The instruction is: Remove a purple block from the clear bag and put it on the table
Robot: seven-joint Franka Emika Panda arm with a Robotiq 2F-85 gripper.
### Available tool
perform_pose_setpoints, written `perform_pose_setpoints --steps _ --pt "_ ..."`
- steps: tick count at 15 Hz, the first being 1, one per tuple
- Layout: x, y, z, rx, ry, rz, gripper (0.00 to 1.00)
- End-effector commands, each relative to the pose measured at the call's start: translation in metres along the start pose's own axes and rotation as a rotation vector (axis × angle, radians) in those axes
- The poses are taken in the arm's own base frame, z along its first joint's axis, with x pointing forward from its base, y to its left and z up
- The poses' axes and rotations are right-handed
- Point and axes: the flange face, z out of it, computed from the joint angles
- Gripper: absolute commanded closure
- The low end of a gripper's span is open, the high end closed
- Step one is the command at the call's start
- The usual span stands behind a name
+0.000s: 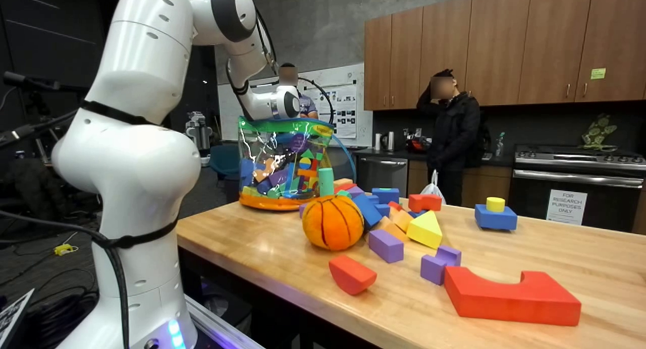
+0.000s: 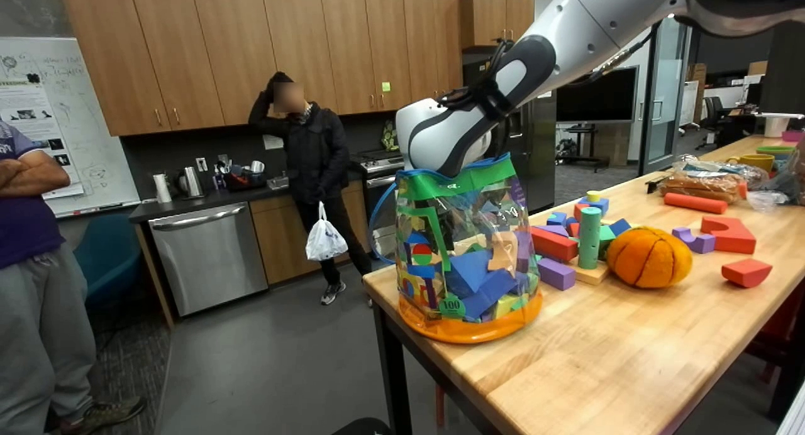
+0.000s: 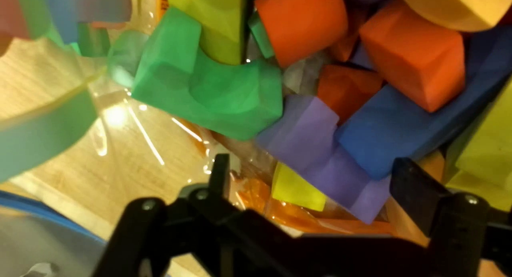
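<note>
Gripper [image 3: 312, 167]: was spread above a purple block [image 3: 325, 161].
Clear bag [image 2: 454, 187]: stood upright near one corner of the table [image 2: 578, 350], this block inside.

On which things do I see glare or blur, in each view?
Wrist view: white glare streaks on the clear bag, its green band looks soft; in an exterior view, a pale sheen on the table; in both exterior views, the person in black has a blurred face.
</note>
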Motion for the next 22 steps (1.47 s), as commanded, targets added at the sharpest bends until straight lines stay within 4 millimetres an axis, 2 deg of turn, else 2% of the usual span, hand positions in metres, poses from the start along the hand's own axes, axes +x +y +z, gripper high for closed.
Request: perform_pose_setpoints --steps 1,3,4,6,9,14,15,22 --pt "0.014 -0.001 0.025 0.024 -0.066 -0.010 0.00" --pt "0.018 -0.004 0.029 0.027 -0.087 -0.018 0.00" --pt "0.020 -0.003 0.031 0.027 -0.093 -0.019 0.25" --pt "0.022 -0.001 0.028 0.026 -0.105 -0.020 0.32" --pt "0.023 -0.002 0.019 0.014 -0.108 -0.012 0.51" --pt "0.015 0.001 -0.006 -0.022 -0.055 0.004 0.88" --pt "0.013 0.002 -0.011 -0.033 -0.042 0.010 0.99" --pt "0.001 0.011 -0.045 -0.141 0.058 0.050 1.00"
